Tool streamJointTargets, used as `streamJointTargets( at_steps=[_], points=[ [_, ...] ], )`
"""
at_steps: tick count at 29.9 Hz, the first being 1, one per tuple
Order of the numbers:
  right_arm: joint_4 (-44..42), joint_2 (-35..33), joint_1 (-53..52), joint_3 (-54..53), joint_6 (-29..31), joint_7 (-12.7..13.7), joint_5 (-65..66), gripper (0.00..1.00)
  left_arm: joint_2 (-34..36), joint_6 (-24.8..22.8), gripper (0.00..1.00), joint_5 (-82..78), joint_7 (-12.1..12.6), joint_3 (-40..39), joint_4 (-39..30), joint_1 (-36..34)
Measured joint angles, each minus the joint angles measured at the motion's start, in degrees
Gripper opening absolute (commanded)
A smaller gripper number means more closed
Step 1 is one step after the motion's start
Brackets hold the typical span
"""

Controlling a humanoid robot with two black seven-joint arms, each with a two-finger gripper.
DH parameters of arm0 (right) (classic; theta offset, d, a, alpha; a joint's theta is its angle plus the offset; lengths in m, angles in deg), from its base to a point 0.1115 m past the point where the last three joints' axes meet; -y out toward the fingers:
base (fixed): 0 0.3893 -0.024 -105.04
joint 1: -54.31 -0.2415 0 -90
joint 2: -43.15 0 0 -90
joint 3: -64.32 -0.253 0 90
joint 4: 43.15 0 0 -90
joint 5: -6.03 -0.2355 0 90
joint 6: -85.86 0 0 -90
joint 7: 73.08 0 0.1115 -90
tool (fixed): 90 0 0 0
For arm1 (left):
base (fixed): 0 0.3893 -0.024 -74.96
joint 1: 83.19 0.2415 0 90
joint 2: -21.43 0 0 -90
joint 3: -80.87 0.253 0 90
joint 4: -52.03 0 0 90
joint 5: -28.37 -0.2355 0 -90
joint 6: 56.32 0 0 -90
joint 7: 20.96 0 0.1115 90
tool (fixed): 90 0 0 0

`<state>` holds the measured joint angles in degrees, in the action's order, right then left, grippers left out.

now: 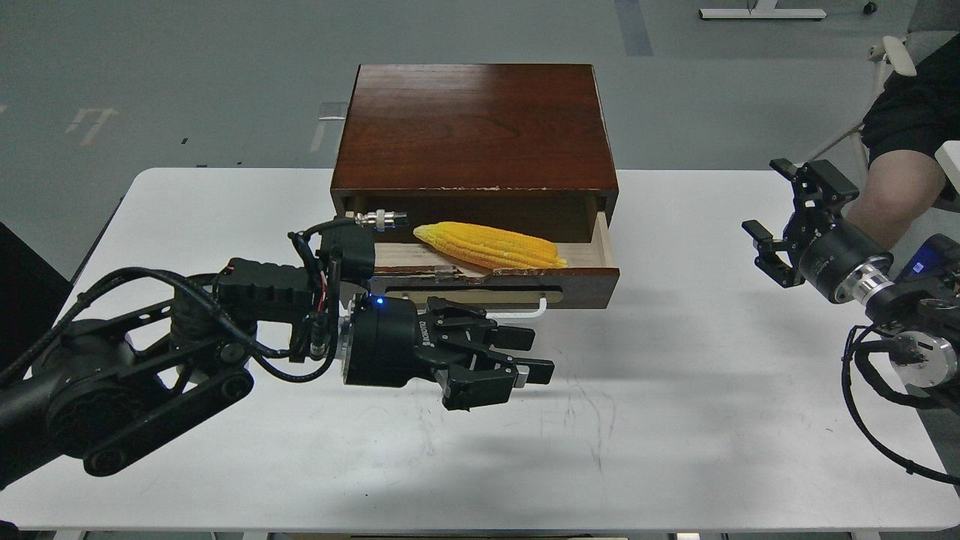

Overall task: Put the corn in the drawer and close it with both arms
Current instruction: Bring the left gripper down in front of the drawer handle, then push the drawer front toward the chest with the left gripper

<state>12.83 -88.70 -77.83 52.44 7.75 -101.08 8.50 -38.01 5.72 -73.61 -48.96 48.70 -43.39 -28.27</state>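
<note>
The yellow corn (491,246) lies across the open drawer (577,283) of the dark reddish-brown cabinet (472,127). The drawer is pulled partway out. My left gripper (523,355) hangs in front of the drawer front, below its left and middle part, with its fingers apart and nothing between them. It hides most of the white handle (537,306). My right gripper (772,202) is open and empty above the table's right side, well clear of the cabinet.
The white table (675,420) carries the cabinet at its back middle. A person's leg (896,187) and a chair show at the far right behind my right arm. My left arm (150,367) crosses the table's left front.
</note>
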Motion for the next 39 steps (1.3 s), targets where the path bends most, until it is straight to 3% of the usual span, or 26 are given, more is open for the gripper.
streamJointTargets(
  at_steps=[2, 7, 16, 39],
  points=[
    [0.00, 0.00, 0.09, 0.01, 0.02, 0.00, 0.00, 1.00, -0.03, 0.13, 0.00, 5.57, 0.67, 0.01, 0.82, 2.17],
    [0.00, 0.00, 0.35, 0.02, 0.06, 0.00, 0.04, 1.00, 0.06, 0.85, 0.00, 17.22, 5.59, -0.33, 3.52, 5.45],
    [0.01, -0.18, 1.03, 0.01, 0.08, 0.00, 0.08, 1.00, -0.06, 4.35, 0.00, 21.62, 8.95, -0.43, 8.89, 6.49],
    [0.01, -0.35, 1.32, -0.08, 0.07, 0.00, 0.08, 1.00, 0.06, 5.06, 0.00, 22.09, 9.81, -0.49, 13.13, 6.90]
  ],
)
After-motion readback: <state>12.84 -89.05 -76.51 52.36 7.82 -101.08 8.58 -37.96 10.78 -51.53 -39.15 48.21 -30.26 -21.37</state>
